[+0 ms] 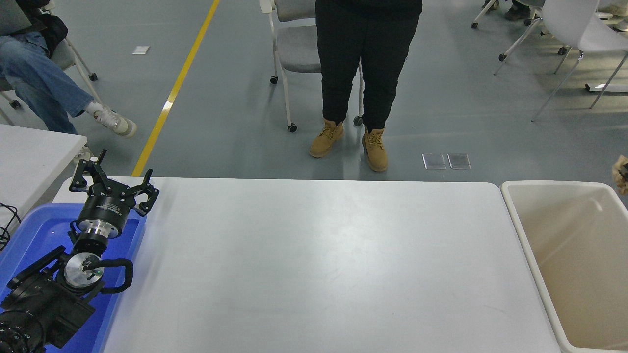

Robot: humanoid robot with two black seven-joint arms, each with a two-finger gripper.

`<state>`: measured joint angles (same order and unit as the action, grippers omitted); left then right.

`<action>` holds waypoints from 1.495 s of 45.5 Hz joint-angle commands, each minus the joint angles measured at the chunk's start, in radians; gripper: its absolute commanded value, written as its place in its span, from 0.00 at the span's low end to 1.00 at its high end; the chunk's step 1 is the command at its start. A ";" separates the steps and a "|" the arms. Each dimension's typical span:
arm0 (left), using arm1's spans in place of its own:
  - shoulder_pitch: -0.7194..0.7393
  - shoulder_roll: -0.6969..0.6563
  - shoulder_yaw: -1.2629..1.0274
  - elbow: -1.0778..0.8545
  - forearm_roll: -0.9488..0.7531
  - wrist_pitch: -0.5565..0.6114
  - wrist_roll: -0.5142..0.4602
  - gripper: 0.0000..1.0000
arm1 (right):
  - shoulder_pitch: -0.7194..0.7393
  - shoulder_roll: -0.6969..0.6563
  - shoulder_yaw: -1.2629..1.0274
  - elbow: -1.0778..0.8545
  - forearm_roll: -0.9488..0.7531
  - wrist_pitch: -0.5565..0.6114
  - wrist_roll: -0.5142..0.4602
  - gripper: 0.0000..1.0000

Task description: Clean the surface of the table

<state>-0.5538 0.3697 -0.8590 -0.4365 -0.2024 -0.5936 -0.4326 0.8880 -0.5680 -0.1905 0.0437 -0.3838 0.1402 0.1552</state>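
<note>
While my left arm sits parked at the lower left of the frame, my left hand [114,182] points away from the camera with its black fingers [146,195] spread apart, holding nothing. The hand hangs over the far edge of a blue tray [29,230], which lies at the left edge of the frame on the left end of the desk [324,264]. Only the tip of my right hand shows, at the right edge of this view, holding something tan.

The desk is the white, slightly glossy top that fills the middle and bottom of the frame, from the tray across to the right. Faint smears mark its sheen near the centre. Just beside its right end, at the right edge of the frame, stands a beige bin [532,245], open at the top.

Beyond the desk's far side, at top centre, a person [365,63] in black trousers and tan boots stands on the grey floor in front of a wheeled chair [294,54]. At the upper left, another person [44,83] in jeans sits. A yellow line [174,93] runs down the floor there.
</note>
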 commanded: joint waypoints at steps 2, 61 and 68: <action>0.000 0.000 0.000 0.001 0.000 0.000 0.000 1.00 | -0.046 0.023 -0.030 -0.007 -0.017 -0.011 -0.183 0.00; 0.000 0.000 0.000 -0.001 0.000 0.000 0.000 1.00 | -0.210 0.229 -0.047 -0.005 0.002 -0.090 -0.209 0.00; 0.000 0.000 0.000 0.001 0.000 0.000 0.000 1.00 | -0.210 0.229 -0.040 -0.005 0.002 -0.116 -0.209 0.11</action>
<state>-0.5538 0.3697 -0.8590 -0.4364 -0.2025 -0.5936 -0.4326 0.6815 -0.3423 -0.2377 0.0382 -0.3824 0.0491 -0.0534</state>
